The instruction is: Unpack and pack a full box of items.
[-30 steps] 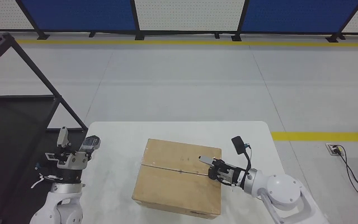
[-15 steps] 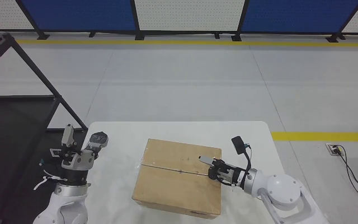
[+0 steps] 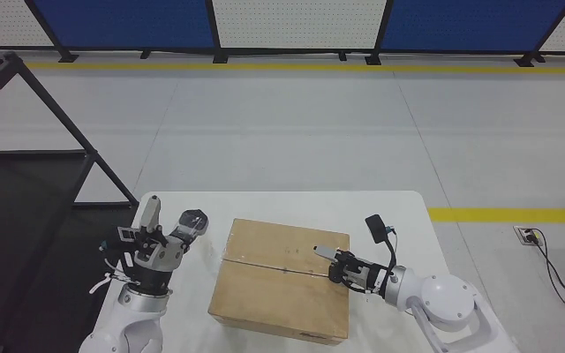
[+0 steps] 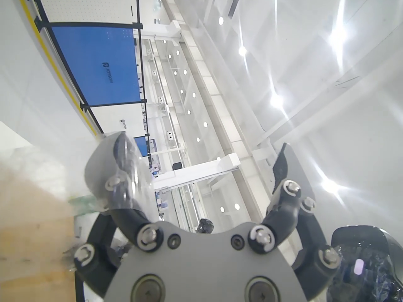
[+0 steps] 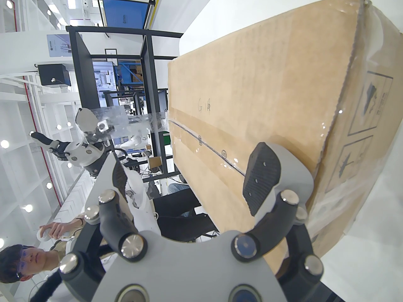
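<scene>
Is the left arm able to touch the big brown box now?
Probably yes: the open left gripper sits beside the box, nothing between them, but it points upward and must tilt down.

An industrial robotics test hall; blue and white partition panels (image 3: pixel 124 22) stand behind a yellow floor line (image 3: pixel 265 66); rows of ceiling lights (image 4: pixel 242 51) hang high; black metal racks (image 5: pixel 80 64) alongside.

box (image 3: pixel 282 278): on the middle of the counter (image 3: pixel 265 205).
left end effector (image 3: pixel 172 219): left of box, apart.
right end effector (image 3: pixel 331 263): over box's right end.
</scene>
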You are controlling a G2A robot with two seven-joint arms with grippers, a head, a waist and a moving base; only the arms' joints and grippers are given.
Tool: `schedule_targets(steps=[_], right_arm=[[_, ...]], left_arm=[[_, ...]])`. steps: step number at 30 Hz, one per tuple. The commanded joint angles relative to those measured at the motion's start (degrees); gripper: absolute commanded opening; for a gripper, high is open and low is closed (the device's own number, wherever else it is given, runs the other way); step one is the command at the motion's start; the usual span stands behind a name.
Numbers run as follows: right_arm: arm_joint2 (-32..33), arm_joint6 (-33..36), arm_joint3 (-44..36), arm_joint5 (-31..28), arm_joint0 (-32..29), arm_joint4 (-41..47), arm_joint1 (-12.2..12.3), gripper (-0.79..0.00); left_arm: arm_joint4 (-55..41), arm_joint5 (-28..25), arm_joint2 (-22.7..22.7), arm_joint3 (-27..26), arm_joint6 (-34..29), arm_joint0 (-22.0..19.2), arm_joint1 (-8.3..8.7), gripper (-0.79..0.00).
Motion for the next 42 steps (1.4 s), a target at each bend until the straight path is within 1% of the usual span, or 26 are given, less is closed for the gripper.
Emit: schedule_targets(steps=[1,4,26,34,42], right_arm=[[0.0,0.0,0.0,0.0,0.0,0.0,0.0,0.000],[0.0,0.0,0.0,0.0,0.0,0.0,0.0,0.000],[0.0,0.0,0.0,0.0,0.0,0.0,0.0,0.000],[0.0,0.0,0.0,0.0,0.0,0.0,0.0,0.000],[0.0,0.0,0.0,0.0,0.0,0.0,0.0,0.000]], left_arm=[[1.5,0.2,1.0,-0.9,-0.6,0.6,-0.06,0.000],[2.4,0.9,1.9,-1.9,-2.4,1.3,-0.06,0.000],[2.6,1.1,2.0,-2.2,-2.5,1.3,-0.08,0.000],[3.5,3.7,5.8,-2.3,-3.2,-2.3,-0.55,0.000],[2.8,5.9,7.7,-0.7,-3.2,-4.3,-1.00,0.000]])
